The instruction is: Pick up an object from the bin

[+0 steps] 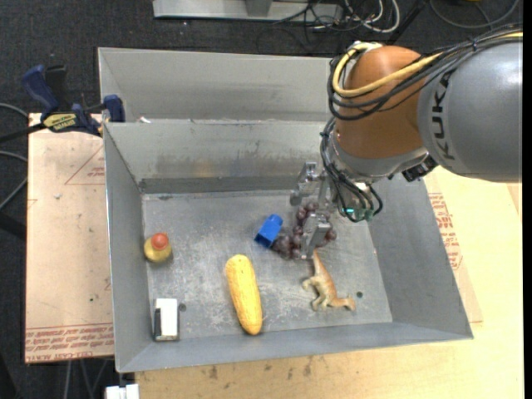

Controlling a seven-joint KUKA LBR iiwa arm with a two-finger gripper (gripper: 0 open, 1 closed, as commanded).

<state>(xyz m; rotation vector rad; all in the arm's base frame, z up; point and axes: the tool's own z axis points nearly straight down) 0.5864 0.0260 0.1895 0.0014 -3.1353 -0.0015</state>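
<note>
Over the right-centre of the bin (123,223) floor the tool (312,233) hung low, almost at the metal. It sat at the end of the arm (478,110), which came in from the right, with an orange cover (378,110) and yellow cables looped about the wrist above it. The tool's tip stood at a dark lump (289,244), small and reddish-brown, which lay on the floor near the middle of the bin, a little right of centre. Whether the tool was apart or together could not be told, for its lower end ran into the dark of the lump. Nor could it be told whether the lump was clamped or merely touched.

Just left of the dark lump, touching it or nearly so, lay a blue block (268,231). Just below the tool, toward the front wall, a tan toy animal (327,289) lay on its side, its long neck stretched up toward the tool and its legs toward the front right. Near the front centre lay a corn (243,294) cob, yellow, its length running from the middle toward the front wall, well apart from the tool. By the left side of the floor stood a yellow thing (157,248) with a red top, small and rounded. A white box (166,318) lay in the front left corner, near the yellow thing but apart from it.
</note>
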